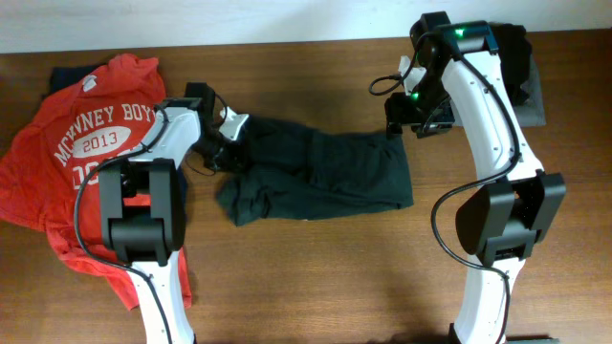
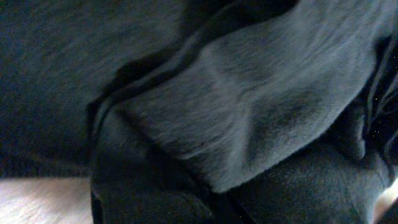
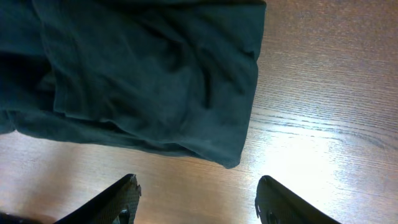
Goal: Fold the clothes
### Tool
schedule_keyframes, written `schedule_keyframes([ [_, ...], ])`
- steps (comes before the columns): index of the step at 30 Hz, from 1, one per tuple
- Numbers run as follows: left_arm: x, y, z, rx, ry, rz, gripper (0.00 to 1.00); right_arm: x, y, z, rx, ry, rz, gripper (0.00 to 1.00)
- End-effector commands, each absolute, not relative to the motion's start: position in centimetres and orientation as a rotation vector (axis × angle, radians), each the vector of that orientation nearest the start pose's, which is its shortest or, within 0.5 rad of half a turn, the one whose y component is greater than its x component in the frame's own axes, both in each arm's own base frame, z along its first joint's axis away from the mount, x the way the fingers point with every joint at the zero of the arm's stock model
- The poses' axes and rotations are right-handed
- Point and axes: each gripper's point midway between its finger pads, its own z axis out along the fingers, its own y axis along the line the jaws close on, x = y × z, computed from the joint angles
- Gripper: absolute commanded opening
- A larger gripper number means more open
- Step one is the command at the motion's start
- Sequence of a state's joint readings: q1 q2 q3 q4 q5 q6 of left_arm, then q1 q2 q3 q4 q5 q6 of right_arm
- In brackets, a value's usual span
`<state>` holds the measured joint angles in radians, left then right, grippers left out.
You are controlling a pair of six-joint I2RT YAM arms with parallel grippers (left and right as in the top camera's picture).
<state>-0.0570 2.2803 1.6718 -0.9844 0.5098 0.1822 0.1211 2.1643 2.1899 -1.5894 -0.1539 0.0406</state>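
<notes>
At the centre of the brown wood-grain table (image 1: 316, 287), a dark blackish-green cotton T-shirt (image 1: 320, 172), crumpled into a rumpled band stretched from 9 to 3 o'clock, no lettering in sight.

At the garment's 9 o'clock end, the left gripper (image 1: 228, 148), black at the tip of a white arm, sunk among the folds. From the left wrist, little but close dark fabric of the T-shirt (image 2: 249, 112) in thick overlapping folds, with a sliver of pale wood at 7 o'clock. Fingers hidden by the cloth. Pressed together, apparently pinching that 9 o'clock end of the shirt.

At the garment's 1 o'clock corner, the right gripper (image 1: 406, 124), hanging just beside the hem. From the right wrist, two black fingers (image 3: 127, 196) spread wide at 6 o'clock, only bare wood between them, clear of the cloth. T-shirt (image 3: 155, 81) filling that frame from 9 through 12 o'clock, its lower corner pointing toward 5 o'clock, near the fingertips but apart from them.

At 9 o'clock on the table, a red cotton T-shirt with white printed lettering (image 1: 67, 182), spread flat, partly under the left arm. At 2 o'clock, near the far edge, a grey folded garment (image 1: 535, 105), something dark lying on it, behind the right arm.
</notes>
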Motion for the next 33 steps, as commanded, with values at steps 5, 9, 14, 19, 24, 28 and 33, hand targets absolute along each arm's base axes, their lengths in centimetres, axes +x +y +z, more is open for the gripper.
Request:
schedule_keyframes([
  [5,42.1,-4.4,0.2,0.147,3.153,-0.56,0.01,40.7,7.5,16.3,-0.147,3.109,0.224,0.66],
  [9,43.3,-4.1,3.3,0.153,3.112,-0.546,0.01,41.1,8.0,15.4,-0.142,3.104,0.272,0.41],
  [14,44.1,-4.1,5.7,0.166,3.08,-0.535,0.01,42.2,11.3,13.3,-0.157,3.039,0.563,0.04],
  [19,44.2,-4.1,5.9,0.166,3.079,-0.535,0.01,41.5,14.3,9.7,-0.163,2.997,0.864,0.04],
  [24,44.1,-4.1,5.9,0.164,3.081,-0.536,0.01,39.7,15.3,6.1,-0.143,3.008,1.0,0.04],
  [28,44.2,-4.1,6.5,0.167,3.072,-0.533,0.01,38.5,15.2,3.3,-0.068,3.039,1.008,0.04],
  [33,44.9,-4.1,8.7,0.179,3.03,-0.52,0.01,37.5,14.9,0.4,0.006,3.045,1.002,0.04],
])
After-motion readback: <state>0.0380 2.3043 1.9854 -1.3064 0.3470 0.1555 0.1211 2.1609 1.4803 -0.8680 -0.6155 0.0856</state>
